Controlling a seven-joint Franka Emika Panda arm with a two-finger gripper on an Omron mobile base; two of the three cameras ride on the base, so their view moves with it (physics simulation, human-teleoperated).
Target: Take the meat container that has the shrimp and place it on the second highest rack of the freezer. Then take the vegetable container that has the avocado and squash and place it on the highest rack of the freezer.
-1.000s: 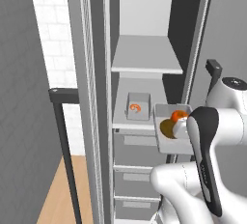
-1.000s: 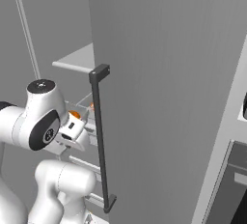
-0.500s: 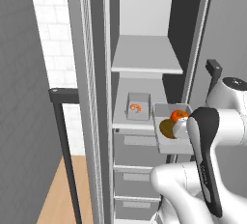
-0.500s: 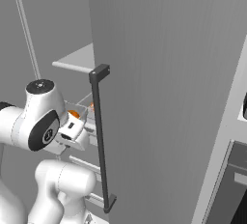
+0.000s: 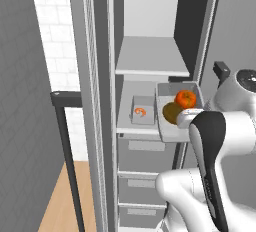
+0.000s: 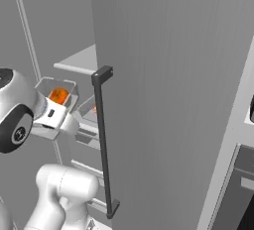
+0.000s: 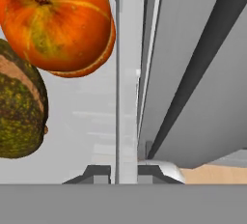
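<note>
Plain grey kitchen corner under even, flat light.
A white tiled wall stands at the back on the left, beside a dark grey wall in the foreground. Below them lies a light wooden floor. A black bar handle runs down the freezer's open left door just before the tiles.

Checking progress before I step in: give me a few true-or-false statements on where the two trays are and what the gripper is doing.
1. The meat container with the shrimp sits on the second highest rack of the freezer. True.
2. The vegetable container already rests on the highest rack. False: it is held in front of the freezer, level with the lower rack.
3. The gripper is shut on the vegetable container's wall. True.
4. The vegetable container holds only the squash. False: the avocado lies beside it.
5. The highest rack carries a tray. False: no tray sits on it.
</note>
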